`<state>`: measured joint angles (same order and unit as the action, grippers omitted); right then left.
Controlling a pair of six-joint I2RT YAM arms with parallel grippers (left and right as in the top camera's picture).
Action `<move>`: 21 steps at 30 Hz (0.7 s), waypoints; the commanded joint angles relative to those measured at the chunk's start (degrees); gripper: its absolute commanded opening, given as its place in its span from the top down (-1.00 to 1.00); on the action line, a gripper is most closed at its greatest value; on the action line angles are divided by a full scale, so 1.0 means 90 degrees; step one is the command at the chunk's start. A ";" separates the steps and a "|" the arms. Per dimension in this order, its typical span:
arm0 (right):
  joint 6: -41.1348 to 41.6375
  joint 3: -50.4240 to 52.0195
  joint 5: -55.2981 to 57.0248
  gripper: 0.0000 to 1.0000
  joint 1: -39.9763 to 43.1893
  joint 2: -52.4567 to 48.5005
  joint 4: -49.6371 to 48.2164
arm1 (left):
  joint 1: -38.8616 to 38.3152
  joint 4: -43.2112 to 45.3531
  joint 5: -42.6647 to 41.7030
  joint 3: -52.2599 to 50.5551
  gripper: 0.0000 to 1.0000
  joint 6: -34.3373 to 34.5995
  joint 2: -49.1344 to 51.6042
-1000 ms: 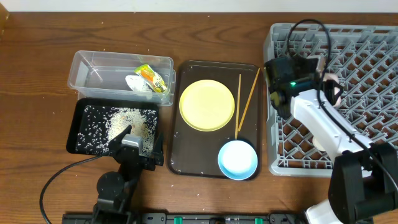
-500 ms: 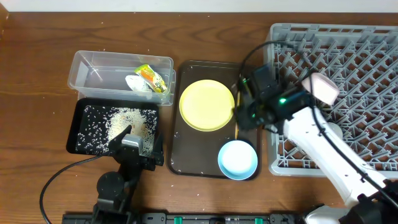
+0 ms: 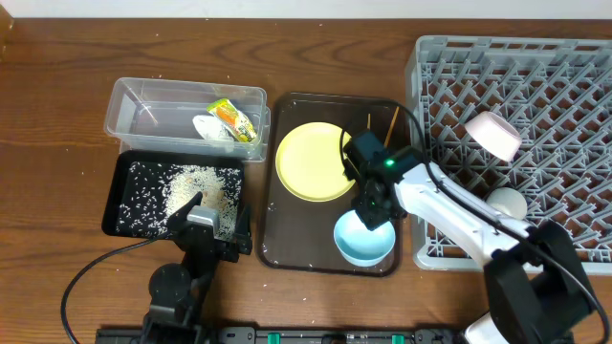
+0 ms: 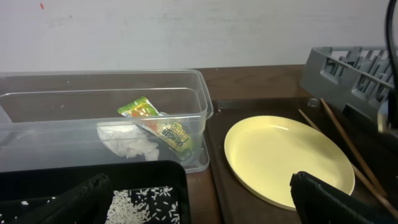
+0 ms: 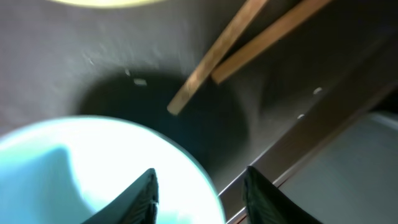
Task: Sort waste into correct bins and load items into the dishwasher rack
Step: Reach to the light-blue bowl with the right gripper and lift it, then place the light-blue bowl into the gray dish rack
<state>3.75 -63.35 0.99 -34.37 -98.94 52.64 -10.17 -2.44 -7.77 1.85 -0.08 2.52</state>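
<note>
Overhead, the right gripper [image 3: 375, 216] hangs over the 12 o'clock rim of the light blue bowl [image 3: 359, 247], which sits in the 5 o'clock corner of the dark brown serving tray [image 3: 296, 229]. The right wrist view shows its jaws parted and holding nothing: one finger [image 5: 142, 194] is above the bowl's inside and the other [image 5: 264, 190] is outside it, above the tray floor, so the rim runs between them. Whether either finger touches the bowl [image 5: 87, 168] cannot be told. The near ends of the two chopsticks [image 5: 214, 65] lie on the tray at 12 o'clock from the gripper, just beyond the bowl.

The pale yellow plate [image 3: 316, 161] lies flat on the same tray, at 10 o'clock from the gripper. The grey dishwasher rack [image 3: 535, 86] stands at 3 o'clock, with the white bowl [image 3: 492, 134] tipped among its pegs.

At 9 o'clock from the serving tray, the clear tub [image 3: 143, 100] holds the snack wrapper [image 3: 229, 117] and the white tissue [image 3: 208, 127]. The black tray [image 3: 129, 205], touching the tub at its 6 o'clock side, holds the rice grains [image 3: 196, 186]. The left gripper [image 3: 204, 222] rests at that tray's 6 o'clock edge, and its wrist view shows the fingers [image 4: 336, 199] spread wide and empty.
</note>
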 commanded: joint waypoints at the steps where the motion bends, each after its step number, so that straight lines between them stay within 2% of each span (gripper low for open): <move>1: -0.0143 0.0029 0.0027 0.18 -0.0092 -0.0265 0.0131 | 0.0032 -0.0080 -0.0066 -0.0180 -0.88 -0.0085 0.0012; 2: -0.0141 0.0029 0.0073 0.32 -0.0102 -0.0296 0.0155 | 0.0032 -0.0080 -0.0066 -0.0180 -0.88 -0.0085 0.0012; 3: -0.0124 0.0029 0.0148 0.55 -0.0100 -0.0321 0.0153 | 0.0032 -0.0080 -0.0066 -0.0180 -0.88 -0.0085 0.0012; 5: -0.0083 0.0022 0.0158 0.63 -0.0100 -0.0306 0.0129 | 0.0032 -0.0080 -0.0066 -0.0180 -0.88 -0.0085 0.0012; 7: 0.0015 -0.0034 0.0175 0.85 -0.0100 -0.0228 0.0136 | 0.0032 -0.0080 -0.0066 -0.0180 -0.88 -0.0085 0.0012; 10: 0.0051 -0.0131 0.0177 0.97 -0.0095 0.0131 0.0151 | 0.0032 -0.0080 -0.0066 -0.0180 -0.88 -0.0085 0.0012; 13: 0.0267 -0.0311 0.0466 0.98 -0.0078 0.0804 0.0117 | 0.0032 -0.0080 -0.0066 -0.0180 -0.88 -0.0085 0.0012; 16: 0.1338 -0.0493 0.2067 0.98 0.0066 0.1576 0.0070 | 0.0032 -0.0080 -0.0066 -0.0180 -0.88 -0.0085 0.0012; 19: 0.2261 -0.0498 0.4677 0.98 0.0318 0.2344 -0.0168 | 0.0032 -0.0080 -0.0066 -0.0180 -0.88 -0.0085 0.0012; 21: 0.2484 -0.0498 0.6173 0.98 0.0585 0.2744 -0.0510 | 0.0032 -0.0080 -0.0066 -0.0180 -0.88 -0.0085 0.0012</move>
<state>16.99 -66.70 28.23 -32.56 -78.78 49.80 -10.17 -2.44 -7.77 1.85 -0.08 2.52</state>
